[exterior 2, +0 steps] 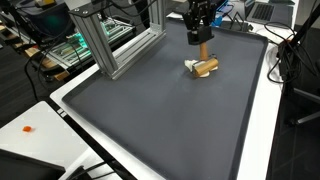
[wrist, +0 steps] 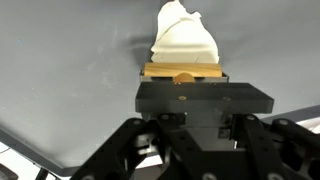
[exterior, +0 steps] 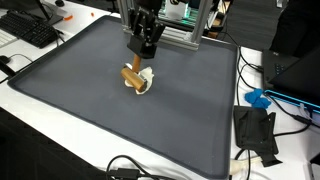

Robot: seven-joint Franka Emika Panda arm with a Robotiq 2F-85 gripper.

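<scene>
1. Wrist view: the jaws are pinching a wooden roller by its handle, and its tan bar sits at the handle's lower end, well below their tips.
2. Below the tips, under the wood's lower end, is a white lump [wrist: 183, 40]. In both exterior views it rests on the dark mat [exterior: 90, 110] directly below the jaws. I cannot tell whether the lump is fixed to the wood or only lies against it.
3. The hold looks shallow, at the very ends of the jaws. A quick swing or a tilt could make the wood pivot or slip out.
4. The wood's lower end [exterior 2: 207, 68] appears to rest on the lump. Pushing lower could jam it, squash the lump or drag the mat across the desk [exterior 2: 40, 115].
5. An aluminium frame [exterior 2: 110, 45] stands near, to one side of the jaws. A wide sweep that way could strike it.
6. No bowl, box or cup shows near the jaws. Only the mat's low rim encloses the wood and the lump.
</scene>
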